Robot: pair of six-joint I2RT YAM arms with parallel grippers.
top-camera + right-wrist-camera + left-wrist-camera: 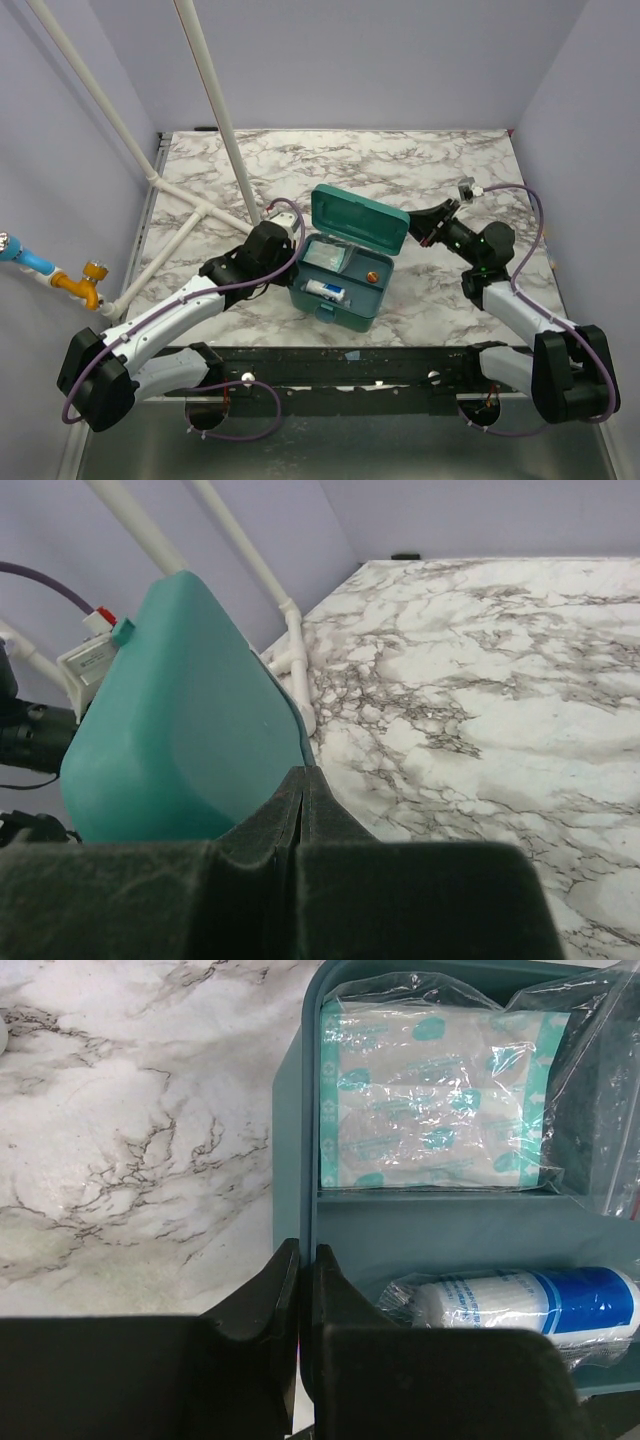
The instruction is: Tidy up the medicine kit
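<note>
Teal plastic, the medicine kit (340, 308) sat open by the middle of the bench's (420, 170) near edge. My left claw (301, 1260) was clenched on its left wall, beside a plaster packet (430, 1100) and a blue-white roll (530, 1305). My right claw (302, 785) was pressed shut at the raised lid (180, 730), which blocked its view leftward. White pipes (215, 120) stood beyond.
</note>
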